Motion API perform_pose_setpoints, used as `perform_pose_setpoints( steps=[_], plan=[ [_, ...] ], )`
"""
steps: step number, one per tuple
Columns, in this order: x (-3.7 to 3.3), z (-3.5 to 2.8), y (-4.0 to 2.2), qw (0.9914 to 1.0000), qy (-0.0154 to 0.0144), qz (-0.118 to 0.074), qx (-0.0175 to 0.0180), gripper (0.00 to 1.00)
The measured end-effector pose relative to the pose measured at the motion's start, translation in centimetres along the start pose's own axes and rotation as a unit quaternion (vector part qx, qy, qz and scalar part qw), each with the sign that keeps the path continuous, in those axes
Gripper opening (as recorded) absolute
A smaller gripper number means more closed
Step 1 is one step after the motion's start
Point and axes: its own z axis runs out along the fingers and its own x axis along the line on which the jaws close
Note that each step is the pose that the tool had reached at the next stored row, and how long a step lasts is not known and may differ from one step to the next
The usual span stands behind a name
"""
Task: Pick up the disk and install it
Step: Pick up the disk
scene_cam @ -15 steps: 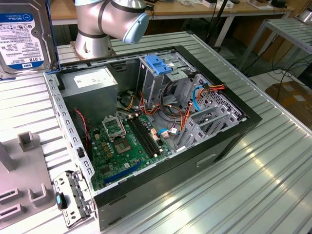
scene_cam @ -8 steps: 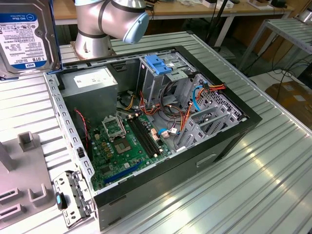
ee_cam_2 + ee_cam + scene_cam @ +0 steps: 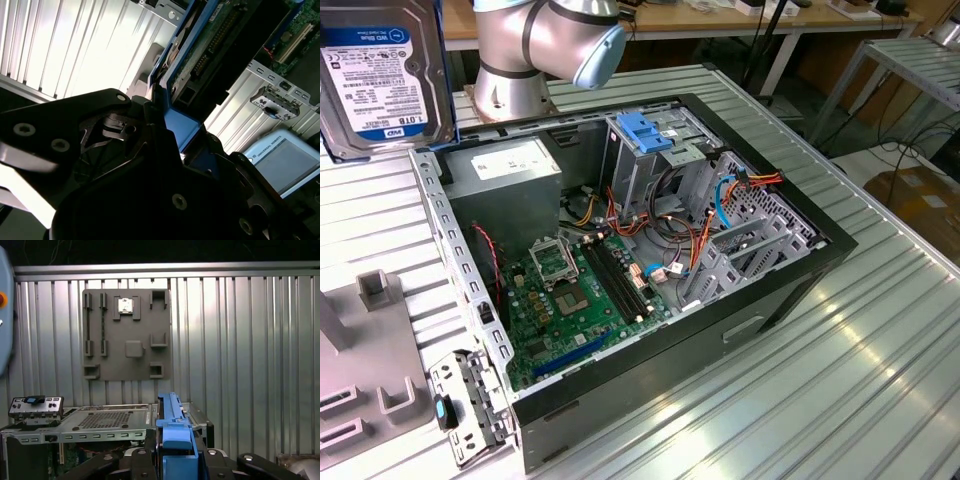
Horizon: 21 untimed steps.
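The disk (image 3: 380, 75), a silver drive with a blue, white and black label and blue side rails, is held upright in the air at the exterior view's upper left, beside the open computer case (image 3: 790, 275). In both wrist views my black gripper (image 3: 175, 135) (image 3: 175, 456) is shut on the disk, its fingers pressing the blue rail (image 3: 172, 422) from both sides. The disk's green circuit-board side (image 3: 210, 45) shows in the second wrist view. The arm's grey joints (image 3: 545, 40) stand behind the case.
Inside the case are a grey drive cage with a blue latch (image 3: 642, 130), a grey box with a white sticker (image 3: 510, 165), a motherboard (image 3: 580, 290) and loose cables. A grey fixture plate (image 3: 365, 365) (image 3: 127, 335) lies on the ribbed metal table (image 3: 860, 380).
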Motion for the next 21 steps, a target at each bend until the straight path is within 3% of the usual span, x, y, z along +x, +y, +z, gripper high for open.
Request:
perform_pose_setpoints(
  steps=[21],
  plan=[
    [0.08, 0.05, -2.24, 1.0, 0.0, 0.0, 0.0, 0.37]
  ],
)
